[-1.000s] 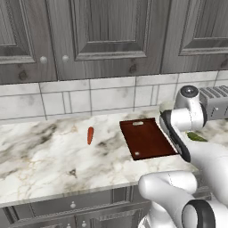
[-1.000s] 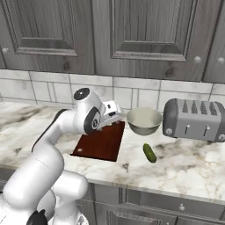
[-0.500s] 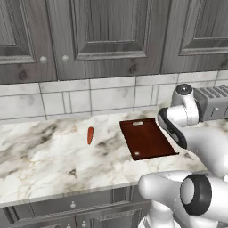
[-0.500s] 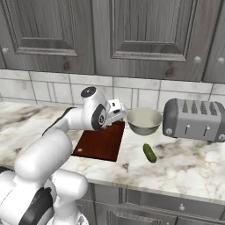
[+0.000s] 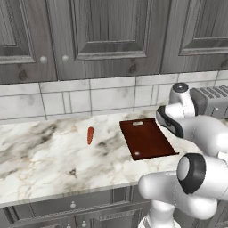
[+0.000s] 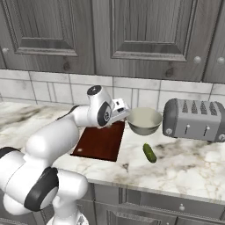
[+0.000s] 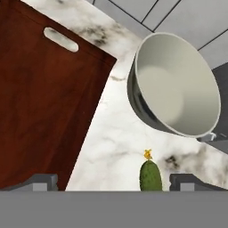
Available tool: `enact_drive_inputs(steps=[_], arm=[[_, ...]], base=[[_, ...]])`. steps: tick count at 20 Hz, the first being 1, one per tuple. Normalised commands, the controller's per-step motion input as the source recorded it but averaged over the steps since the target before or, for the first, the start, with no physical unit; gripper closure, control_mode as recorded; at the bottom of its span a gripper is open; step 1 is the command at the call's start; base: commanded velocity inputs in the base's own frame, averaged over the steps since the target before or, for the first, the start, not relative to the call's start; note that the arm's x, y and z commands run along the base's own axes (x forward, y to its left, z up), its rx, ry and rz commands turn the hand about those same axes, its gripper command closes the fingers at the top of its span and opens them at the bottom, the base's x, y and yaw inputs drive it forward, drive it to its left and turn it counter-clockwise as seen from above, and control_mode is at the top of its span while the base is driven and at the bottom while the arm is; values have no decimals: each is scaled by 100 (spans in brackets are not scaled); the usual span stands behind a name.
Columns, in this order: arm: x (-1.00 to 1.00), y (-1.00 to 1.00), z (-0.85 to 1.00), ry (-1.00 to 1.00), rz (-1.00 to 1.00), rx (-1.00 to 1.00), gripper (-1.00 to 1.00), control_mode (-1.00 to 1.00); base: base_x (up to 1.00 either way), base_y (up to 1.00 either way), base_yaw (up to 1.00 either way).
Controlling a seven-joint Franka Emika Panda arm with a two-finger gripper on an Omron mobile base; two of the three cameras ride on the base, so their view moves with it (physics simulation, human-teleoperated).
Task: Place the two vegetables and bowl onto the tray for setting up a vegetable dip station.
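Note:
The dark reddish-brown tray (image 6: pixel 100 141) lies on the marble counter, its handle slot (image 7: pixel 61 39) at the far end. Right of it stands the pale bowl (image 6: pixel 143 121), tipped toward me in the hand view as bowl (image 7: pixel 176 87). The green cucumber piece (image 6: pixel 149 153) lies in front of the bowl, and shows low as cucumber (image 7: pixel 150 176), nearer the right fingertip. The orange carrot piece (image 5: pixel 90 135) lies left of the tray (image 5: pixel 147 139). My gripper (image 6: pixel 123 113) hovers over the tray's far right corner beside the bowl. The gripper (image 7: pixel 116 181) is open and holds nothing.
A grey toaster (image 6: pixel 195 118) stands right of the bowl against the tiled wall. Grey cabinets hang above the counter. My own arm (image 5: pixel 196 129) covers the bowl and cucumber in the left base view. Bare marble lies between the carrot and the tray.
The arm has swung its elbow and the hand has edged from over the tray toward the bowl. The jaws have stayed open. Tray, bowl and vegetables have not moved.

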Motion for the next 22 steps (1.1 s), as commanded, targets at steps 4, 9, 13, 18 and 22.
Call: enact_drive_inputs(steps=[4, 9, 13, 18, 22], arm=[[21, -6, -19, 0, 0, -3, -100, -100], [21, -7, -23, 0, 0, -11, -100, -100], [21, -11, -17, 0, 1, -5, -100, -100], [19, -9, -15, 0, 3, 0, -100, -100], [21, -14, -9, 0, 6, 0, -100, -100]], base=[[0, 0, 0], [0, 0, 0], [0, 0, 0], [0, 0, 0], [0, 0, 0]])
